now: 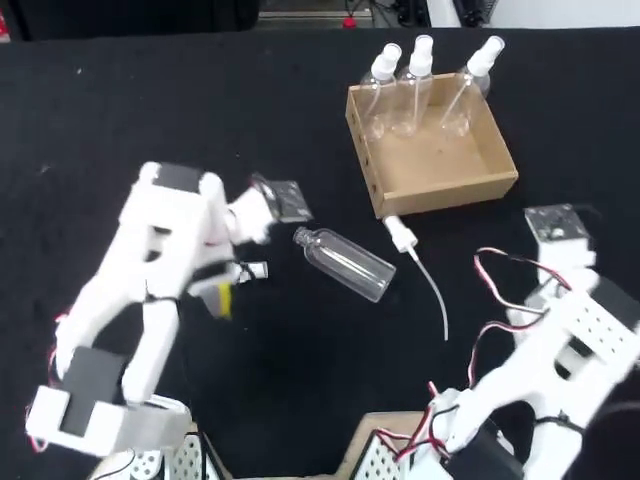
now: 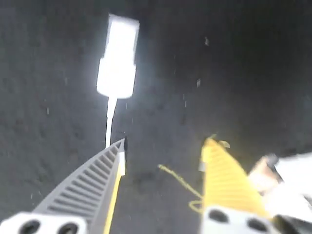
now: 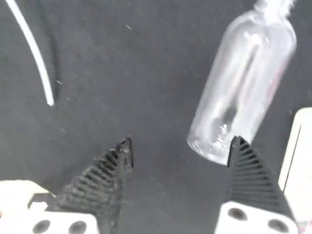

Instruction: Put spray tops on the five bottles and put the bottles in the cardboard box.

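Note:
A clear capless bottle [image 1: 345,263] [image 3: 243,92] lies on its side on the black cloth in front of the cardboard box [image 1: 440,190]. One spray top [image 1: 400,237] with a long dip tube [image 3: 34,53] lies to the right of the bottle. A second spray top [image 1: 255,269] [image 2: 117,63] lies to the bottle's left. My left gripper [image 1: 234,284] [image 2: 165,144] is open just short of it, over its tube end. My right gripper [image 3: 183,145] is open and low over the cloth, one finger near another clear bottle's base. Three capped bottles [image 1: 412,85] lean at the back of the box.
The box stands at the back right, with bare floor in its front half. The right arm [image 1: 560,350] stretches along the front right of the table. Loose red and white wires [image 1: 500,270] arch above that arm.

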